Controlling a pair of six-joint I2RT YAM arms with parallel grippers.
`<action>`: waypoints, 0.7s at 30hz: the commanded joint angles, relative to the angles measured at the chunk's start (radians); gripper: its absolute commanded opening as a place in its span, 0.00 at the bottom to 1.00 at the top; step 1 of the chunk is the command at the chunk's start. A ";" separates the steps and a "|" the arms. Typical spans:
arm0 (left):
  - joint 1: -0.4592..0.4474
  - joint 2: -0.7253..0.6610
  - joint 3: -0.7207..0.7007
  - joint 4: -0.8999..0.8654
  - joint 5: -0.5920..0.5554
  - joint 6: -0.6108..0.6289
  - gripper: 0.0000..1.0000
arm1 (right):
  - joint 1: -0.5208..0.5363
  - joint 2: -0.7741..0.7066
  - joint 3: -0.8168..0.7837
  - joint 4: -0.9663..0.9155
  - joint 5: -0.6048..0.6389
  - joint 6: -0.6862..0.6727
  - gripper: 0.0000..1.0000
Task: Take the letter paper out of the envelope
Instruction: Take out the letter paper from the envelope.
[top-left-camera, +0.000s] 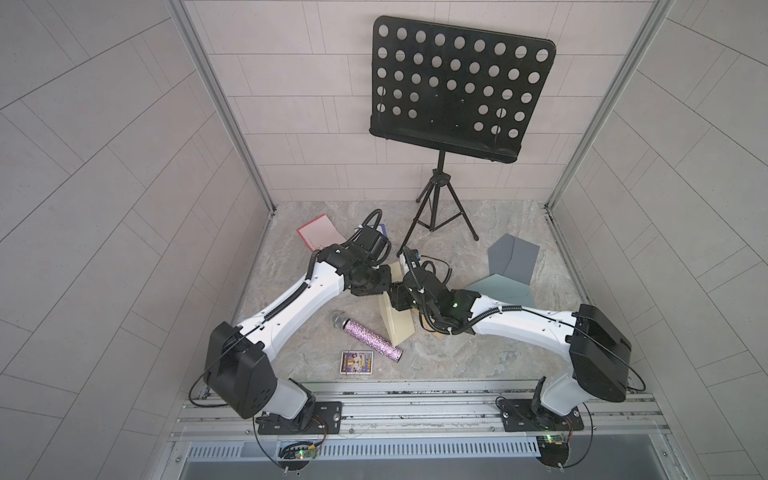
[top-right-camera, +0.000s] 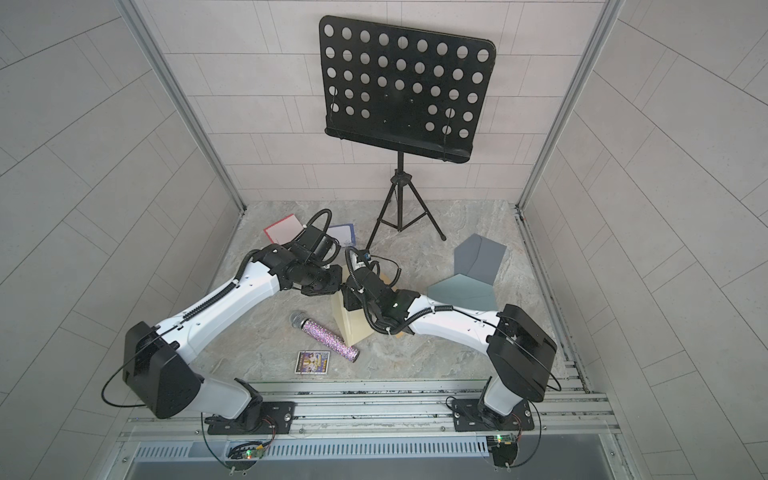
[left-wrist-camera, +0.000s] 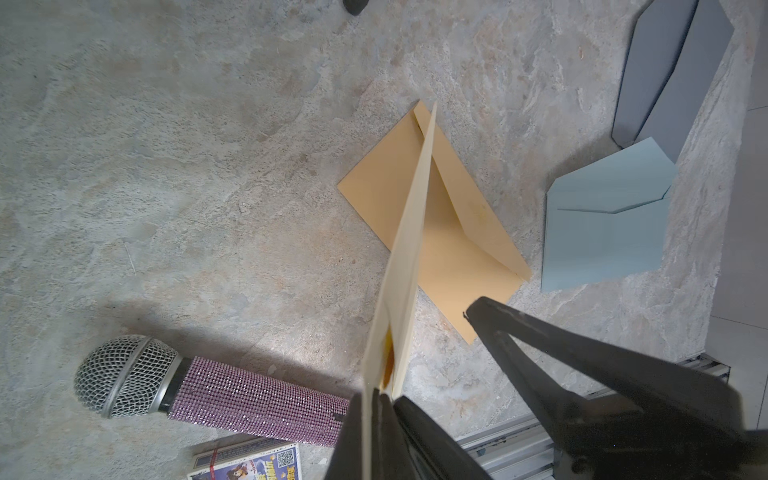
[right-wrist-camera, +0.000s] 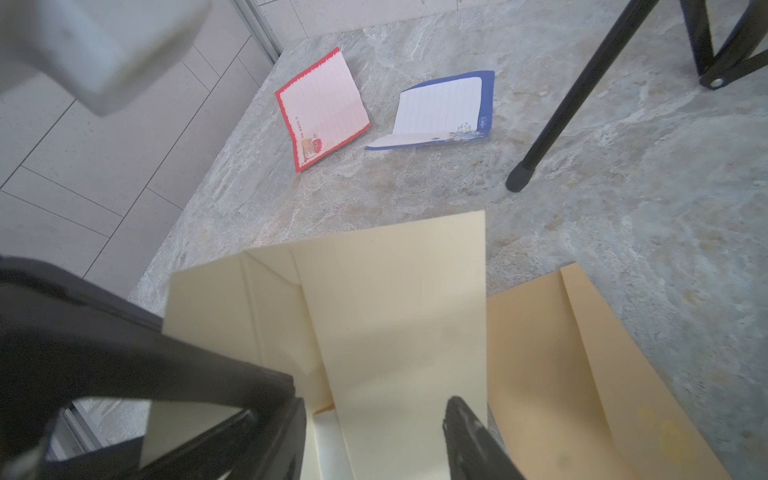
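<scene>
A cream envelope (top-left-camera: 400, 326) (top-right-camera: 353, 326) hangs tilted above the table's middle. My left gripper (left-wrist-camera: 382, 397) is shut on one wall of its mouth. Between the parted walls shows an orange-edged slip of letter paper (left-wrist-camera: 389, 365), also seen as a pale sheet (right-wrist-camera: 328, 436) inside the opening. My right gripper (right-wrist-camera: 374, 401) stands open at that mouth, both fingers in front of the envelope's face, holding nothing. In both top views the two wrists meet over the envelope and hide the jaws.
A tan envelope (left-wrist-camera: 457, 232) lies flat under the cream one. Light blue (top-left-camera: 498, 291) and grey (top-left-camera: 513, 259) envelopes lie to the right. Red-bordered (right-wrist-camera: 322, 108) and blue-bordered (right-wrist-camera: 444, 108) sheets lie at the back left. A microphone (top-left-camera: 368, 336), card box (top-left-camera: 356, 362) and music stand (top-left-camera: 457, 87) are nearby.
</scene>
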 joint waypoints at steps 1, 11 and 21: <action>0.000 -0.018 0.034 -0.004 -0.001 -0.004 0.00 | 0.011 -0.015 -0.003 -0.033 0.024 0.019 0.56; -0.001 -0.010 0.043 -0.002 0.003 -0.006 0.00 | 0.032 -0.015 -0.013 -0.054 0.027 0.023 0.56; -0.010 -0.005 0.044 -0.003 0.006 -0.022 0.00 | 0.034 0.038 0.029 -0.096 0.065 0.018 0.51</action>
